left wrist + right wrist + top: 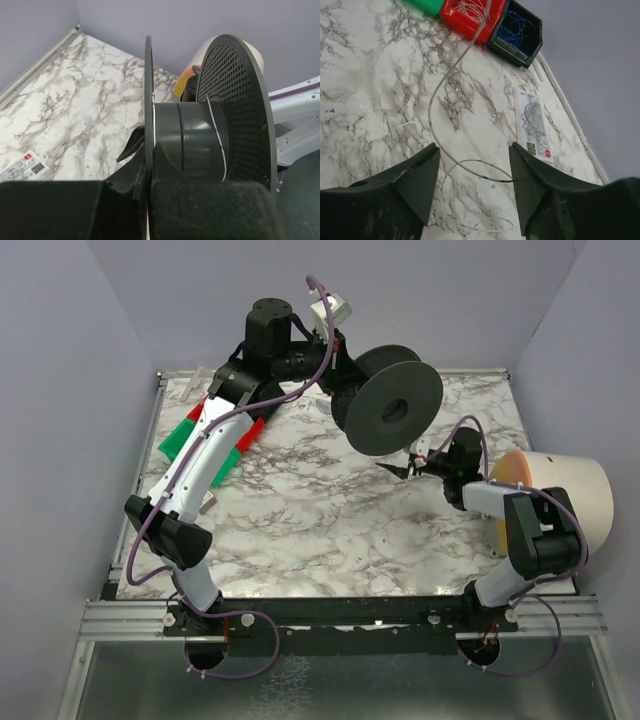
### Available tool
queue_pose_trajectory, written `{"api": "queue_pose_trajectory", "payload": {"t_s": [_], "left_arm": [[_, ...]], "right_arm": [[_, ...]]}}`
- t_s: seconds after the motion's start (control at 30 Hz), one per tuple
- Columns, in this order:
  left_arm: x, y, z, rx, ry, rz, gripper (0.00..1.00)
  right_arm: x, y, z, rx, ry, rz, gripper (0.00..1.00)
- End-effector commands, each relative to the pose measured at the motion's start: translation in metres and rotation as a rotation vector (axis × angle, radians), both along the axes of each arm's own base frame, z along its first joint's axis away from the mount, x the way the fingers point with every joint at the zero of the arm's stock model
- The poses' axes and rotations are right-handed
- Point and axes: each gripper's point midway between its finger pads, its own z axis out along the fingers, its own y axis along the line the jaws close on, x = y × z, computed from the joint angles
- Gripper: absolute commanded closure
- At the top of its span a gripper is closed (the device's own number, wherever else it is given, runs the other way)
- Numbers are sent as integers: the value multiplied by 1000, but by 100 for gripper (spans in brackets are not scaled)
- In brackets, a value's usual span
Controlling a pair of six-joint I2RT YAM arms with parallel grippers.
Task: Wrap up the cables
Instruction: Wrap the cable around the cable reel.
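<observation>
- The left claw (149,167) is shut tight on one thin side plate of the black spool (200,135) — it holds the spool up over the far part of the table (300,510).
- The right claw (475,165) is wide open and holds nothing. It is near the spool, just in front of it.
- A thin pale cable (431,107) hangs down from the spool — it curls in between the open fingers and reaches one of them.
- One turn of pale cable goes round the spool's middle.
</observation>
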Motion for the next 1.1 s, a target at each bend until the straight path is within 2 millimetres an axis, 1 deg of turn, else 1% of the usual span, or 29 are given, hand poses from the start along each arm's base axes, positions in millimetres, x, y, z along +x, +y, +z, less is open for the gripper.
{"api": "queue_pose_trajectory", "payload": {"t_s": [0.0, 0.1, 0.13, 0.17, 0.2, 0.23, 0.33, 0.4, 0.5, 0.53, 0.57, 0.6, 0.7, 0.83, 0.93, 1.07], "left_arm": [[-13, -12, 7, -46, 13, -86, 100], [-12, -12, 5, -47, 21, -89, 100], [-13, -12, 5, -48, 21, -89, 100], [-12, -11, 5, -49, 23, -89, 100], [-12, -11, 5, -51, 26, -89, 100], [-11, -10, 5, -53, 29, -86, 100], [-8, -6, 5, -57, 35, -73, 100], [-6, -2, 5, -59, 38, -60, 100], [-4, 5, 2, -49, 34, -42, 100], [-3, 7, 2, -45, 31, -36, 100], [-2, 9, 2, -40, 26, -29, 100], [-2, 12, 3, -38, 18, -24, 100], [3, 22, 8, -23, -18, 13, 100], [15, 34, 5, 49, -90, 97, 100], [28, 43, -4, 117, -138, 167, 100], [45, 54, -20, 238, -208, 292, 100]], "right_arm": [[14, 0, 26, 130, -90, -113, 45], [20, -5, 40, 205, -124, -193, 63], [23, -7, 44, 223, -130, -214, 72], [25, -9, 47, 236, -133, -235, 81], [28, -13, 49, 247, -138, -262, 97], [30, -16, 50, 254, -142, -287, 99], [43, -30, 50, 275, -98, -405, 99], [57, -44, 47, 289, -17, -505, 100], [73, -64, 50, 323, 142, -582, 99], [77, -71, 51, 327, 203, -589, 99], [77, -75, 43, 311, 302, -576, 99], [77, -79, 46, 314, 367, -543, 100], [70, -88, 56, 317, 537, -425, 99], [50, -84, 69, 310, 776, -241, 100], [40, -81, 88, 308, 894, -145, 99], [22, -75, 122, 331, 995, -41, 99]]}}
